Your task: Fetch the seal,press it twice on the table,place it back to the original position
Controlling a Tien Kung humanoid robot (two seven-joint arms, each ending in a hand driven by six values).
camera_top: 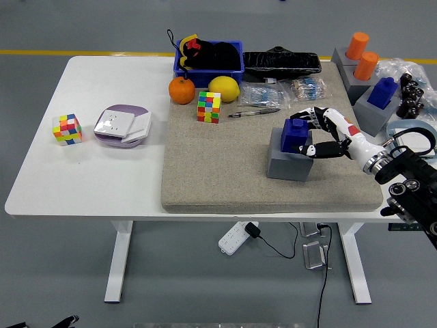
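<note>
Table mat: seal on block is gripped by right hand; block may be dragged if tilted.

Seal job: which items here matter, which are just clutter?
In play: blue seal, its grey base block, right hand, grey mat.
Clutter: orange, lemon, two puzzle cubes, pen, blue bin.
</note>
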